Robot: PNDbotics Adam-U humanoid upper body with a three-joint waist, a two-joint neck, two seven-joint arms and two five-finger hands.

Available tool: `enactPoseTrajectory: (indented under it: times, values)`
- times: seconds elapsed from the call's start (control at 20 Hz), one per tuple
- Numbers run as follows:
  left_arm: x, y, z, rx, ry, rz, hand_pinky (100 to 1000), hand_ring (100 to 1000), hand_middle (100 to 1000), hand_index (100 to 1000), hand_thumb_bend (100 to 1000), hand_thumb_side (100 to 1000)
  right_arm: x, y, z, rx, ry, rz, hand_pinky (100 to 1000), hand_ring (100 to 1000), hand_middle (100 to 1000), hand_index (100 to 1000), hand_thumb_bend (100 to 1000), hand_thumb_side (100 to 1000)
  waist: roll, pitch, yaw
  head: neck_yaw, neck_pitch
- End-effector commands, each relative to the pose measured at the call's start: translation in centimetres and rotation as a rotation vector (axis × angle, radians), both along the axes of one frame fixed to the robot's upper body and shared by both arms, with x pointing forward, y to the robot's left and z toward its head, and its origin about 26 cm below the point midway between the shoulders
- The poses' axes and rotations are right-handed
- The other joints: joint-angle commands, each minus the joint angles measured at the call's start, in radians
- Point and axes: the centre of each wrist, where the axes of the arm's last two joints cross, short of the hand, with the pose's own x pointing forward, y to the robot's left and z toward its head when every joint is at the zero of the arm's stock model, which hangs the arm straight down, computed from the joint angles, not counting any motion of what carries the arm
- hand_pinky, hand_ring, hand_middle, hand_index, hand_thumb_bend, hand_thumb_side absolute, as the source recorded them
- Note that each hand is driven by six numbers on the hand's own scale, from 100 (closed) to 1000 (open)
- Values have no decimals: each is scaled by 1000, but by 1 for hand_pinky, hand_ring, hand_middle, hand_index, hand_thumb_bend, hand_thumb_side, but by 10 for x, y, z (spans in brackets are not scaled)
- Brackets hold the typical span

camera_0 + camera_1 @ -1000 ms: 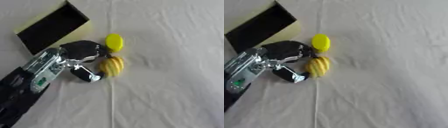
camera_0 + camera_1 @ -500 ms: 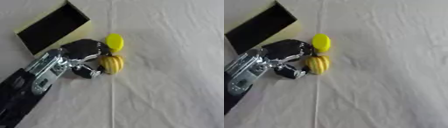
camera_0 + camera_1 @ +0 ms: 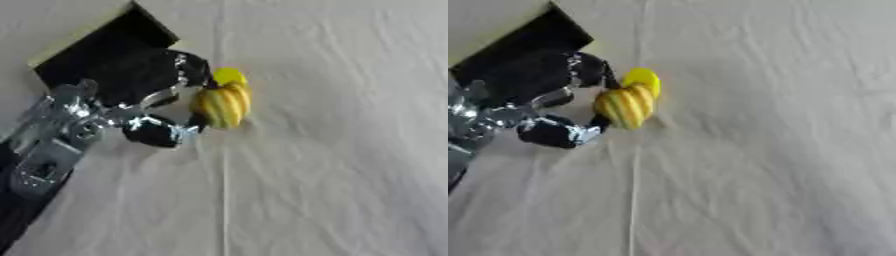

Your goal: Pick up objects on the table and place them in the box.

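- The striped yellow object point(image 3: 221, 105) is pinched between fingers and thumb of the left hand point(image 3: 153, 102).
- A plain yellow piece point(image 3: 641, 78) is seen just behind it.
- The black box point(image 3: 96, 52) is set nearby on the white cloth point(image 3: 350, 150).

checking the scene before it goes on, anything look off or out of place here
Nothing looks spilled or damaged. The left robot hand is curled round the striped yellow object, with a plain yellow object right behind it. The box lies at an angle to the picture, its dark opening facing up. The white cloth is creased.
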Motion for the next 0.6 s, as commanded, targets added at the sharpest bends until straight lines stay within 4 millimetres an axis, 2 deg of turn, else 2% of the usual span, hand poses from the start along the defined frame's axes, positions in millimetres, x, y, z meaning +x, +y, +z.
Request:
enactPoseTrajectory:
  times: [0.05,0.3,0.6]
  values:
    - [-21,28,36,-111,-44,28,731,719,619,670,100,340,-4,-2,9,-23,-32,-11,926,828,688,806,100,625,-1,-26,3,-12,-10]
    - [-25,75,61,-266,-70,172,726,707,606,656,100,330,-5,-3,8,-25,-32,-18,927,828,686,806,100,625,1,-23,10,-23,-13]
    - [-5,120,62,-336,-88,356,720,703,600,649,100,283,-5,-3,7,-23,-30,-24,928,828,684,805,100,625,-3,-17,9,-26,-17]
